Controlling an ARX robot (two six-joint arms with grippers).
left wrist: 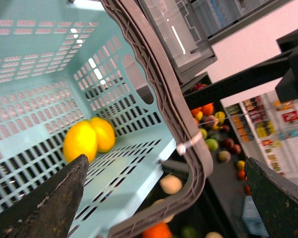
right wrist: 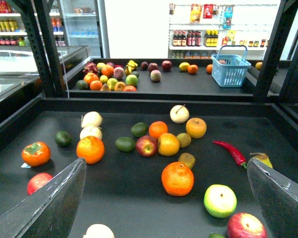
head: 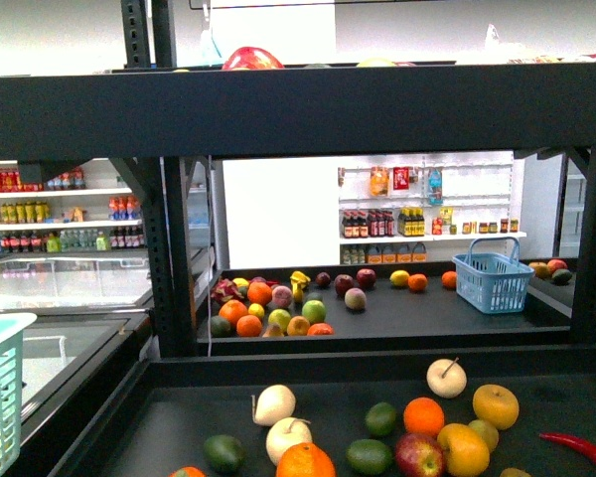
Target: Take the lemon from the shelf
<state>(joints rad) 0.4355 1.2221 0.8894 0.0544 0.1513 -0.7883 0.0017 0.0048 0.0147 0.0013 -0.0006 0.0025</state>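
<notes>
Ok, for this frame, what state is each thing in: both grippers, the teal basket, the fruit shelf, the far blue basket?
Left gripper: open, fingers spread, nothing held, over the basket.
Right gripper: open, empty, above the shelf.
Teal basket: holds two yellow fruits touching each other.
Shelf: front tier carries loose scattered fruit.
Red chili: lying flat on the shelf.
Blue basket: upright on the far tier, handle raised; contents hidden.

Two yellow lemons lie touching on the floor of the pale teal basket (slotted walls), beside the black shelf with loose fruit.
</notes>
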